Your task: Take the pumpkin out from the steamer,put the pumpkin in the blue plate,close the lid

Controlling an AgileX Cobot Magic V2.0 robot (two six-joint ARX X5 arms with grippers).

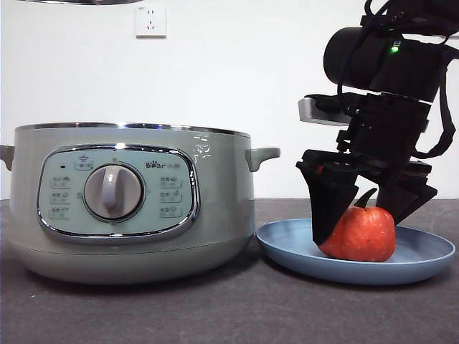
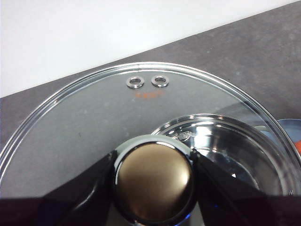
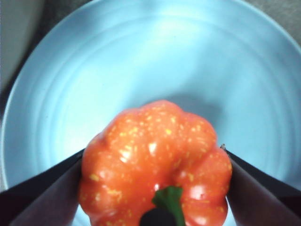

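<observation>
Resting on dark grey table [image 1: 143,308] — steamer [image 1: 129,201], blue plate [image 1: 423,254]; white wall behind.

A plain white wall [image 1: 287,72] rises behind the dark grey, faintly speckled counter [image 1: 215,315]. A white wall socket [image 1: 150,21] sits high up. Lighting is even.

"Bear" logo on steamer [image 1: 136,204] control panel [image 1: 117,192], upper right of dial [image 1: 113,191]; small characters after it unreadable. Button icons either side of dial too small to read. Faint orange print on lid [image 2: 141,117] glass below two rivets, illegible.
</observation>
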